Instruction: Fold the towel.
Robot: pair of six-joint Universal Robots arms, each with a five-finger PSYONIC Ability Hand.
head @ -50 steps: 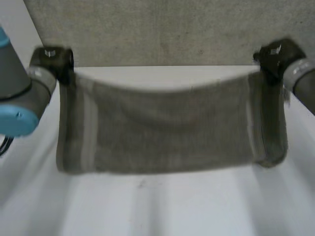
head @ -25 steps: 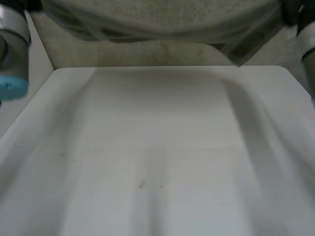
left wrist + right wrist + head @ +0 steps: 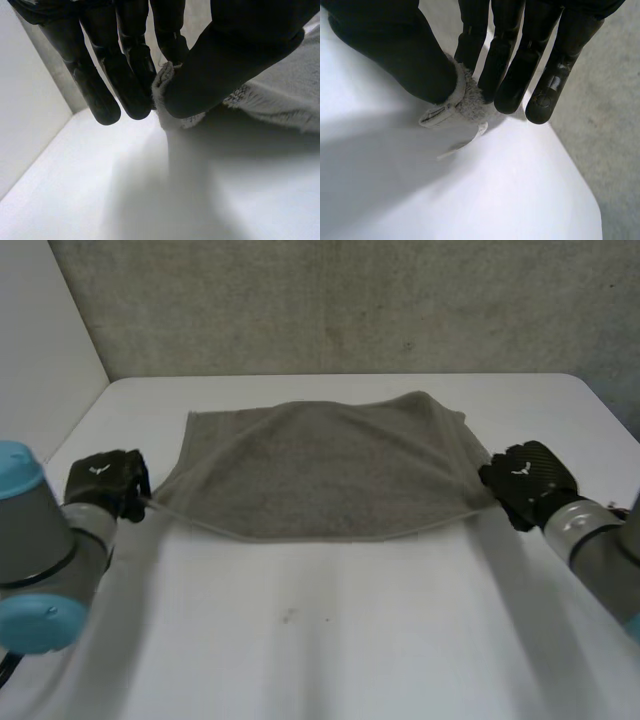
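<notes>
A grey-brown towel [image 3: 320, 470] lies spread on the white table [image 3: 330, 640], its near edge sagging between my two hands. My left hand [image 3: 105, 483] pinches the towel's near left corner [image 3: 165, 95] between thumb and fingers, just above the table. At the near right corner [image 3: 465, 102] my right hand [image 3: 525, 480] holds the cloth the same way, thumb against fingers. The far edge of the towel rests flat, with a small fold at its far right.
A rough grey wall [image 3: 340, 300] rises behind the table's far edge. A pale wall [image 3: 40, 340] stands at the left. The table's right edge [image 3: 600, 405] runs close by my right arm. Bare tabletop stretches in front of the towel.
The towel hung stretched in the air between raised hands, swung up and away, and now lies on the table. Both hands have come down low, each with its corner still pinched.
</notes>
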